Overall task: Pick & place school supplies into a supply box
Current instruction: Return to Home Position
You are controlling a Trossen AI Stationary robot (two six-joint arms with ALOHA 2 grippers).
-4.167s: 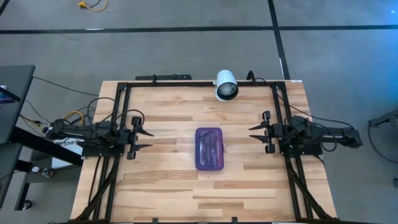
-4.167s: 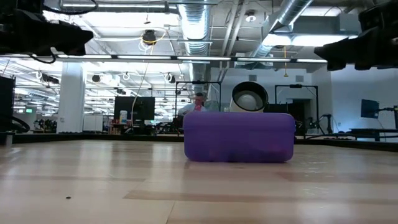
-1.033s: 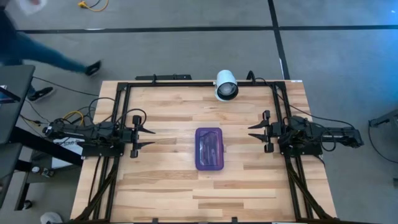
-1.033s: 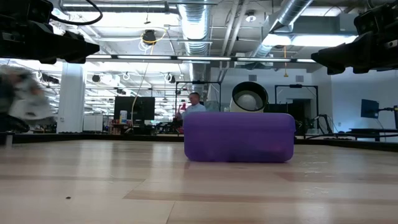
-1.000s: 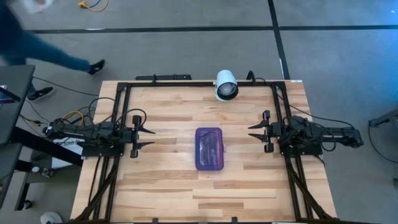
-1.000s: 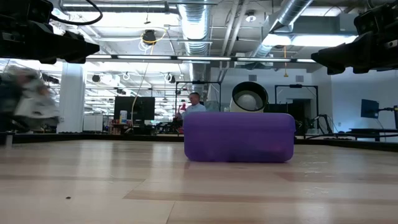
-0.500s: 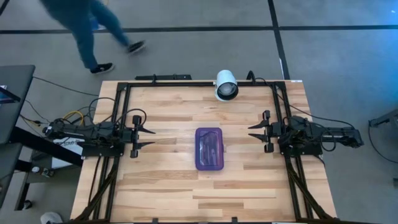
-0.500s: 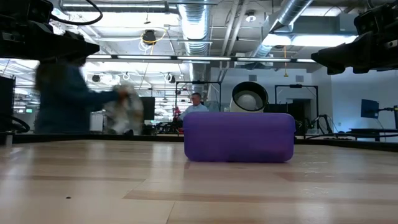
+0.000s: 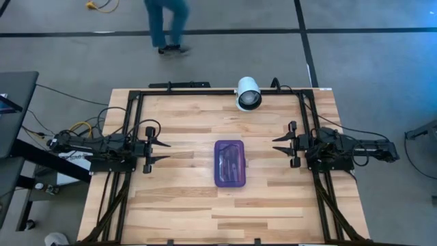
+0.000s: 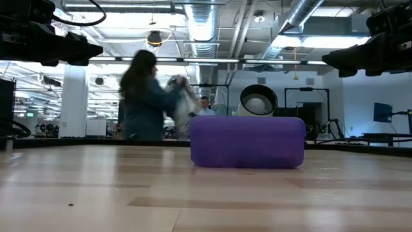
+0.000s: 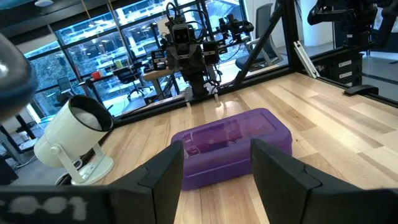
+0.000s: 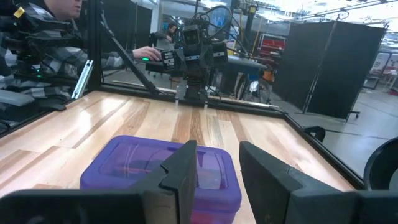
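Observation:
The supply box [image 9: 230,163], a translucent purple case with its lid down, lies flat on the table's middle; dark pens and pencils show faintly through the lid. It also shows in the low view [image 10: 247,142], the left wrist view [image 11: 233,145] and the right wrist view [image 12: 166,172]. No supplies lie loose on the table. My left gripper [image 9: 161,152] hovers open at the table's left side, pointing at the box. My right gripper [image 9: 280,147] hovers open at the right side, facing the box likewise. Both are well apart from it.
A white cylindrical lamp [image 9: 248,93] stands at the table's far edge, behind the box. A black frame [image 9: 205,91] runs around the table top. A person [image 9: 167,22] walks on the floor beyond the far edge. Bare wood lies all around the box.
Both arms have kept still and the box has not moved. A person has walked along the floor beyond the table's far edge, from the far left toward the middle.

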